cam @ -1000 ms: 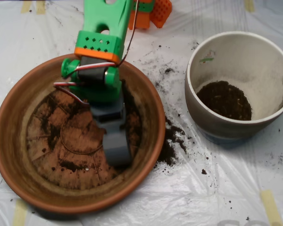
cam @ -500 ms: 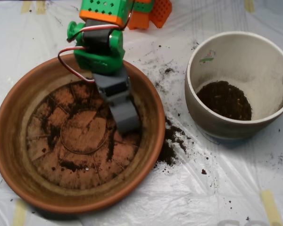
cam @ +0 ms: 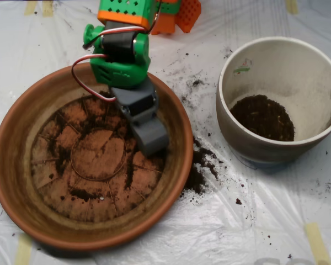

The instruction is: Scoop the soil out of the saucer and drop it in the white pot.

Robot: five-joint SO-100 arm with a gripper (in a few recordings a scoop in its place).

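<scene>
Over the saucer (cam: 22, 182) right side: gripper (cam: 150, 138), closure unclear | soil (cam: 77, 194) streaks on base | white pot (cam: 231, 124) holds soil

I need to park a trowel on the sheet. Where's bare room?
Free: the sheet below the white pot, lower right, and the top-left corner above the saucer. Crowded: the gap between saucer and pot, strewn with spilled soil, and the top middle, where the arm stands.

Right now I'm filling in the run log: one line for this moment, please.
scoop: over right part of saucer | soil: mostly in white pot, thin streaks in saucer | spill: between them
</scene>
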